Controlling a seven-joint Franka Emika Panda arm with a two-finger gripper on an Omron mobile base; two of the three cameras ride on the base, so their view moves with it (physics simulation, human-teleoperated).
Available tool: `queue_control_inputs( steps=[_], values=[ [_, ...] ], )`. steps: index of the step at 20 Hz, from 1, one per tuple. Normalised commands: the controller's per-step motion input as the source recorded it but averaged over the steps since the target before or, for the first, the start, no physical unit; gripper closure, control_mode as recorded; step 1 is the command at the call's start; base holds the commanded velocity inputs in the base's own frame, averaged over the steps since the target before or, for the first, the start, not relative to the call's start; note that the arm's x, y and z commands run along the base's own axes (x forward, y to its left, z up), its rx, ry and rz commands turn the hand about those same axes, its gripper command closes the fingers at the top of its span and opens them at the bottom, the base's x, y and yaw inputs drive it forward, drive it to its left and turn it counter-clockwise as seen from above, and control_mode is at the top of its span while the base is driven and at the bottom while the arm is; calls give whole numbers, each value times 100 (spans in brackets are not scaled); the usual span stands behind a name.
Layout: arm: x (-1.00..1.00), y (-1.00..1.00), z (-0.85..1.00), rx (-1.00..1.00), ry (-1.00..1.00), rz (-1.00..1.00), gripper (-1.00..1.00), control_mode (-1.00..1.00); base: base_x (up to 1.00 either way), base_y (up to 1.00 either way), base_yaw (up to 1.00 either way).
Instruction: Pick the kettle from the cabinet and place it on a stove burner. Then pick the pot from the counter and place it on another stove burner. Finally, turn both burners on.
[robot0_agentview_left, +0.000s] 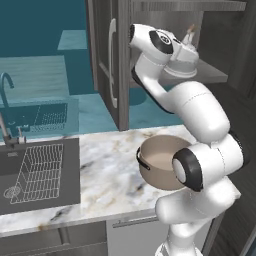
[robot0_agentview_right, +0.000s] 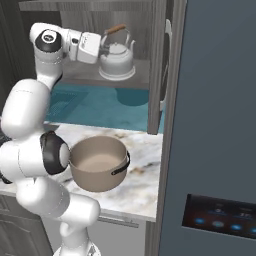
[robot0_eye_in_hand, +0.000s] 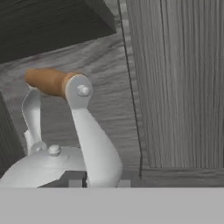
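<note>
The small silvery kettle (robot0_agentview_right: 117, 61) stands on the grey shelf (robot0_agentview_right: 80, 75) inside the dark wood-grain cabinet (robot0_agentview_left: 102, 30). My gripper (robot0_agentview_right: 103, 46) reaches into the cabinet at the kettle's left side. In the hand view the gripper (robot0_eye_in_hand: 99, 183) is shut on the lower leg of the kettle's (robot0_eye_in_hand: 39, 168) metal handle, below the brown wooden piece. From the left base view the hand partly hides the kettle (robot0_agentview_left: 184, 62). The tan pot (robot0_agentview_left: 156, 161) (robot0_agentview_right: 97, 162) rests on the marble counter (robot0_agentview_left: 107, 175) (robot0_agentview_right: 142, 175), close in front of my arm. The stove burners are out of view.
The cabinet door (robot0_agentview_left: 111, 65) stands open, with its silver bar handle facing me. A dark sink (robot0_agentview_left: 37, 202) with a wire rack (robot0_agentview_left: 40, 172) and a faucet (robot0_agentview_left: 6, 125) lies left of the pot. A tall grey appliance panel (robot0_agentview_right: 215, 125) closes off the right side.
</note>
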Motion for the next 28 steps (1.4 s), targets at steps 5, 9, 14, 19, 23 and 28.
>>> queue_control_inputs(
  steps=[5, 9, 14, 19, 23, 28],
  values=[
    [-50, -39, -6, 0, -8, 0, 100, -100, 0, 0, 0],
    [-56, -26, -2, 0, -3, 0, 100, -100, 0, 0, 0],
    [-52, -22, 0, 0, 0, 0, 100, -100, 0, 0, 0],
    [-55, -12, 0, 0, 0, 0, 100, -100, 0, 0, 0],
    [-65, -2, 0, 0, 0, 0, 100, -100, 0, 0, 0],
    [-66, 0, 0, 0, 0, 0, 100, -100, 0, 0, 0]
  ],
)
